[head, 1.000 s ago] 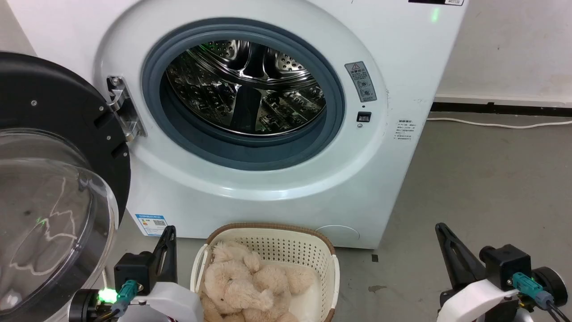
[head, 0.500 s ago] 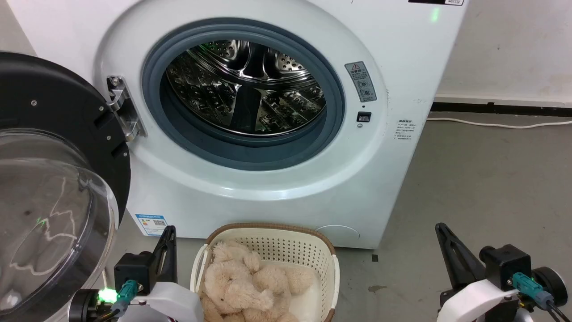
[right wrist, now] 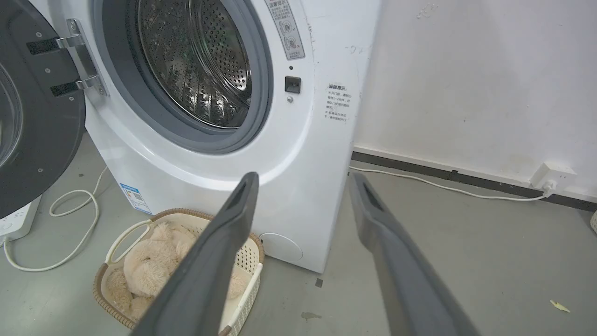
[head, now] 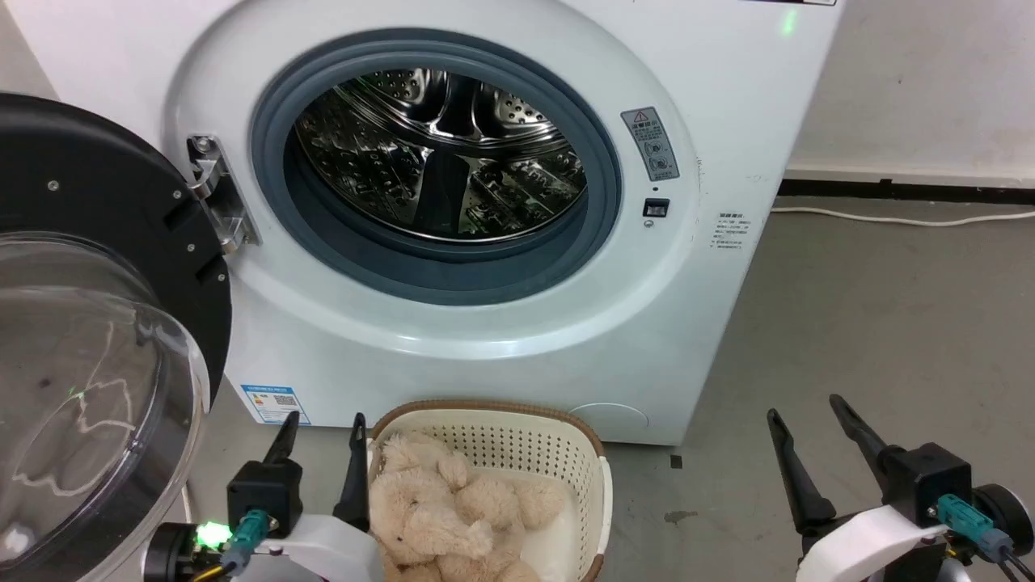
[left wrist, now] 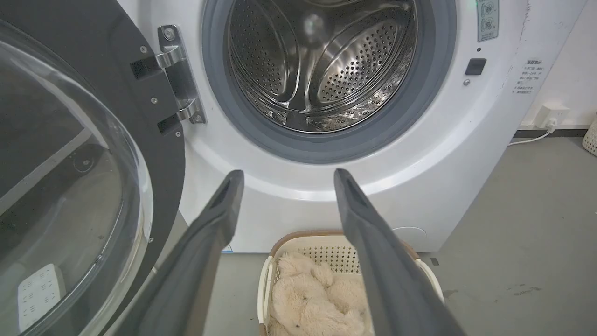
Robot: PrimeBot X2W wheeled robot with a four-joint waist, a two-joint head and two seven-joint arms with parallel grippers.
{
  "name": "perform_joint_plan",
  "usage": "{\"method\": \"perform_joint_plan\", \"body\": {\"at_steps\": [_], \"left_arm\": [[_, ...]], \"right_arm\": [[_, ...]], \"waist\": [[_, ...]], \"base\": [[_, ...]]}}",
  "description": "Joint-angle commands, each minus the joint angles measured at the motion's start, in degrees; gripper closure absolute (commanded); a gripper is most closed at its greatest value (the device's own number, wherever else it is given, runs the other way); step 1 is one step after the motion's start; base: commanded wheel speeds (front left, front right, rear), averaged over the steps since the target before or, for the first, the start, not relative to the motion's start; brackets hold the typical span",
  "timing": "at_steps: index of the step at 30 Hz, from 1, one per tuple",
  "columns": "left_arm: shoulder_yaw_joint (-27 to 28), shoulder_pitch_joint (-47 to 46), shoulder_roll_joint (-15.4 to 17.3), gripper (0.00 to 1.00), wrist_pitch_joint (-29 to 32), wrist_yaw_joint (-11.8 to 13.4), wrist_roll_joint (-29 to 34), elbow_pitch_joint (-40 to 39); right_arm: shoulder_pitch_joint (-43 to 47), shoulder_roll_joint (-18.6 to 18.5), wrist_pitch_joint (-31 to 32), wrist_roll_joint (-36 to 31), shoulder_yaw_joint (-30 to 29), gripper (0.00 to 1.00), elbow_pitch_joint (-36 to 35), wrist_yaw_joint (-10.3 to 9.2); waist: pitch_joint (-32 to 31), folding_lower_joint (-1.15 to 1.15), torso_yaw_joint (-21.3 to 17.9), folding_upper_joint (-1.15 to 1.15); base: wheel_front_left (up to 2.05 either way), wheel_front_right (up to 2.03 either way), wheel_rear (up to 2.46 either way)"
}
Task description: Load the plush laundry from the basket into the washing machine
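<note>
The cream-beige plush laundry [head: 449, 517] lies heaped in the oval white basket [head: 550, 449] on the floor in front of the washing machine [head: 485, 339]. The machine's round port shows the steel drum [head: 441, 153], with nothing inside. Its domed door [head: 89, 347] hangs swung out at the left. My left gripper [head: 322, 420] is open just left of the basket's rim, fingers up, holding nothing. My right gripper [head: 804, 404] is open over bare floor, well right of the basket. In the left wrist view the plush laundry [left wrist: 312, 303] lies between the open fingers [left wrist: 219, 219].
A white cable [right wrist: 74, 219] loops on the floor left of the machine, beside a power strip [right wrist: 14, 224]. Another cord [right wrist: 443, 186] runs along the wall base to a socket [right wrist: 552, 175]. Grey floor spreads out to the right of the washer.
Both grippers have opened so their two fingers show spread apart. The left gripper now stands closer to the basket's rim. The head camera has dipped slightly.
</note>
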Motion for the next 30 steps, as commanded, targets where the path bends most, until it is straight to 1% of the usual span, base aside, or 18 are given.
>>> {"method": "perform_joint_plan", "body": {"at_steps": [1,7,18,24,30], "left_arm": [[-0.72,-0.26,0.01,0.0,-0.65,0.38,0.08,0.49],[-2.42,-0.93,0.01,0.0,-1.19,0.56,-0.06,2.82],[-5.31,-3.7,0.16,0.0,-0.39,0.23,-0.67,9.23],[-6.59,-5.68,0.38,0.0,1.09,-0.07,-1.22,13.77],[-7.84,-7.53,0.58,0.0,3.98,-0.73,-2.08,18.78]], "right_arm": [[0.54,-0.01,-0.67,0.32,-0.4,0.0,-0.23,0.0],[0.25,0.03,-1.38,0.44,-1.4,0.0,0.3,0.0],[-0.84,0.06,-2.7,2.56,-1.76,0.0,0.98,0.01],[-1.83,0.07,-3.42,3.84,-1.66,0.0,1.66,0.01],[-2.95,0.08,-4.14,5.09,-2.01,0.0,2.5,0.01]], "waist": [[0.22,0.0,-0.13,0.0],[1.54,0.0,-0.96,0.0],[5.6,0.0,-3.85,0.0],[7.87,0.0,-5.69,0.0],[9.91,0.0,-7.39,0.0]], "base": [[0.0,0.0,0.0],[0.0,0.0,0.0],[0.0,0.0,0.0],[0.0,0.0,0.0],[0.0,0.0,0.0]]}}
